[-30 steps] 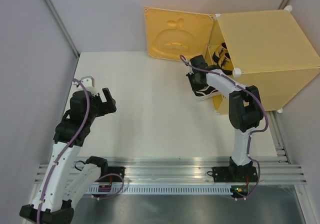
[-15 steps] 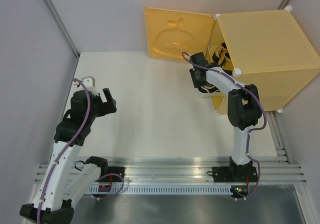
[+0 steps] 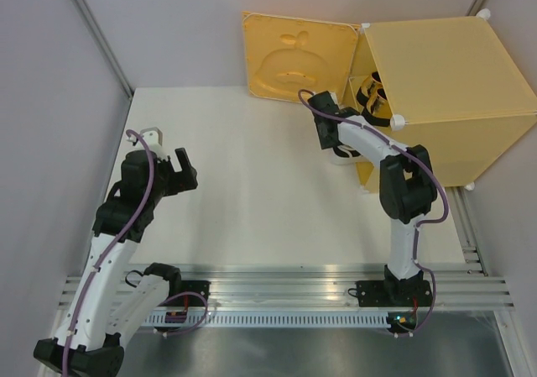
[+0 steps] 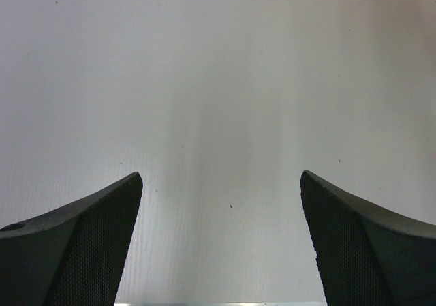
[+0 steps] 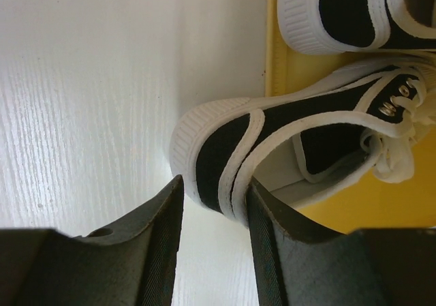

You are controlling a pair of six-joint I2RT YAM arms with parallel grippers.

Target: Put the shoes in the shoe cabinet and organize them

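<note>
The yellow-orange shoe cabinet [image 3: 445, 83] stands at the back right with its door [image 3: 294, 58] swung open to the left. Shiny gold shoes [image 3: 369, 91] show inside it. My right gripper [image 3: 334, 144] is at the cabinet's mouth. In the right wrist view a black shoe with white trim and laces [image 5: 225, 146] lies half on the yellow cabinet floor [image 5: 368, 210], its heel between my right gripper's [image 5: 213, 183] parted fingers; the left finger is clear of it. A second like shoe [image 5: 340, 13] lies further in. My left gripper [image 3: 180, 171] [image 4: 221, 183] hangs open over bare table.
The white table [image 3: 243, 192] runs between grey side walls. The open door stands upright just behind my right gripper. A metal rail with the arm bases [image 3: 285, 289] crosses the near edge.
My right gripper's jaws have parted off the black and white shoe, and the gripper has risen a little. The shoe now lies at the cabinet's mouth. The left arm barely shifted.
</note>
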